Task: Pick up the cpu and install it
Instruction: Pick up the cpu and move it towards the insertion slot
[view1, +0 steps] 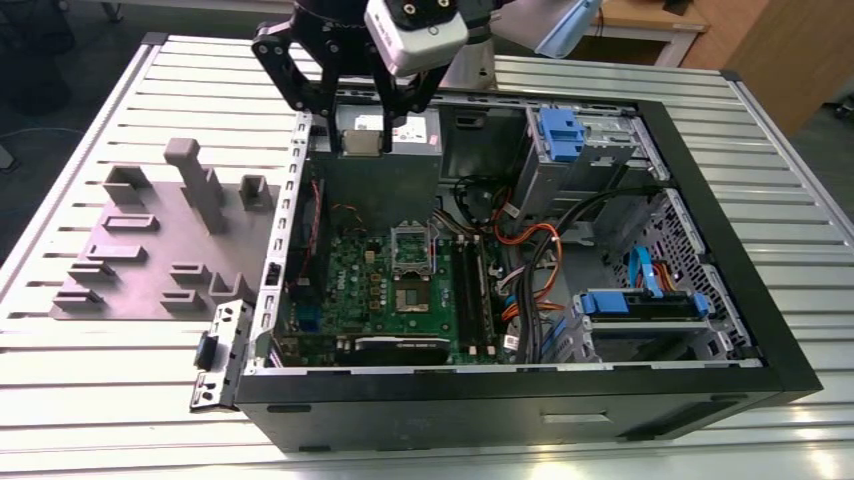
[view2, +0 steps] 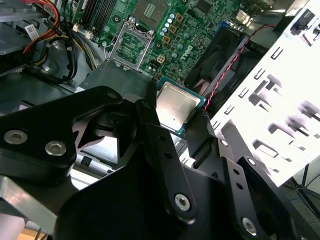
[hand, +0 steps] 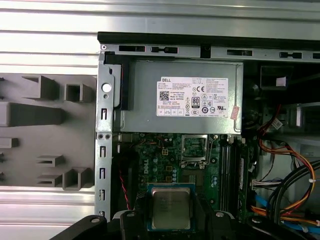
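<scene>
One claw (hand: 171, 212) pinching the cpu (hand: 171, 205) between its fingertips, above the open computer case (hand: 102, 150)

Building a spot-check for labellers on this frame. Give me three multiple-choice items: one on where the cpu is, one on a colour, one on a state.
1. Where is the cpu?
A. seated in the socket
B. between the jaws, above the open case
C. on the grey tray outside the case

2. What colour are the drive latches?
A. yellow
B. white
C. blue

3. How is the motherboard socket?
A. empty, with its frame swung open
B. holding a chip
C. covered by a cooler

Key:
1 B: both wrist views show the jaws closed on the cpu's edges, up over the case.
2 C: both latches in the exterior view are blue.
3 A: the frame is flipped back and no chip sits in the socket.
</scene>
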